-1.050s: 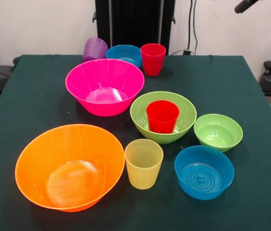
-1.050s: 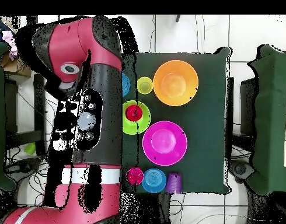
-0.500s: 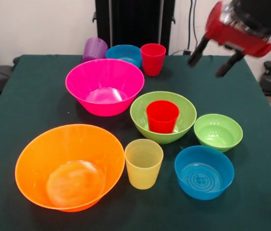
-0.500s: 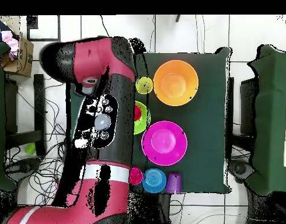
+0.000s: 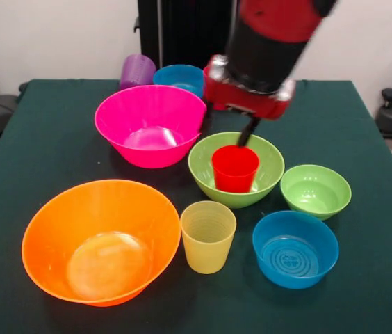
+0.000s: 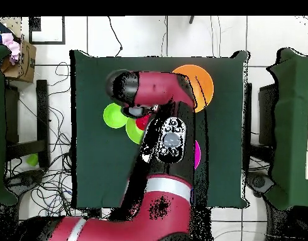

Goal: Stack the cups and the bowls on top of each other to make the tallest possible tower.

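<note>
End effector [image 5: 225, 132] w/ fingers apart between hot pink bowl [image 5: 151, 125] & bright red cup [image 5: 235, 168]; tight gap.

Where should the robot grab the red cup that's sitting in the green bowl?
Probably by its rim, from straight above. The red cup stands upright and open inside the green bowl, whose wall blocks its sides. The gripper already hangs above it.

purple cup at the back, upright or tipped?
Tipped. In the front view the purple cup leans on its side, beside the upright blue bowl. Overhead view: arm hides it.
</note>
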### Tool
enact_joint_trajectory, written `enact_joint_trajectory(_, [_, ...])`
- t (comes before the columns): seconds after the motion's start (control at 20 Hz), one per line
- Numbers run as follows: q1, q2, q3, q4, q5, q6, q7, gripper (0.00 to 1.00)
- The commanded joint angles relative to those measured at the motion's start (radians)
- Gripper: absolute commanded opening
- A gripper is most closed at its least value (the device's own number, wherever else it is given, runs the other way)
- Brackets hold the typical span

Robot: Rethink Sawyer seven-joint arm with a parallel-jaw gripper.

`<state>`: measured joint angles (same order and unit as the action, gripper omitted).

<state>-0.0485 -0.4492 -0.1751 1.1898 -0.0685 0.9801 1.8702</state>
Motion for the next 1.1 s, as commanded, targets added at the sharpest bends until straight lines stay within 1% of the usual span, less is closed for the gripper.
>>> enact_joint_trajectory(0.05, [-0.111,-0.069,0.198,0.315,-0.105,-0.138,-0.366,1.00])
enact_joint_trajectory(0.15, [-0.147,-0.116,0.236,0.382,-0.091,-0.118,-0.375,1.00])
enact_joint_trajectory(0.3, [-0.158,-0.180,0.259,0.441,-0.082,-0.048,-0.334,1.00])
enact_joint_trajectory(0.4, [-0.153,-0.239,0.273,0.484,-0.075,-0.033,-0.308,1.00])
enact_joint_trajectory(0.45, [-0.137,-0.282,0.265,0.507,-0.070,-0.017,-0.276,1.00])
enact_joint_trajectory(0.55, [-0.113,-0.338,0.253,0.536,-0.067,0.007,-0.229,1.00])
enact_joint_trajectory(0.6, [-0.104,-0.355,0.249,0.547,-0.070,0.004,-0.212,1.00])
enact_joint_trajectory(0.7, [-0.085,-0.381,0.241,0.571,-0.085,-0.051,-0.178,1.00])
enact_joint_trajectory(0.8, [-0.082,-0.380,0.242,0.589,-0.104,-0.114,-0.161,1.00])
enact_joint_trajectory(0.85, [-0.099,-0.373,0.258,0.602,-0.112,-0.160,-0.179,1.00])
enact_joint_trajectory(0.95, [-0.122,-0.360,0.277,0.623,-0.115,-0.204,-0.190,1.00])
enact_joint_trajectory(1.1, [-0.146,-0.345,0.298,0.641,-0.107,-0.210,-0.186,1.00])
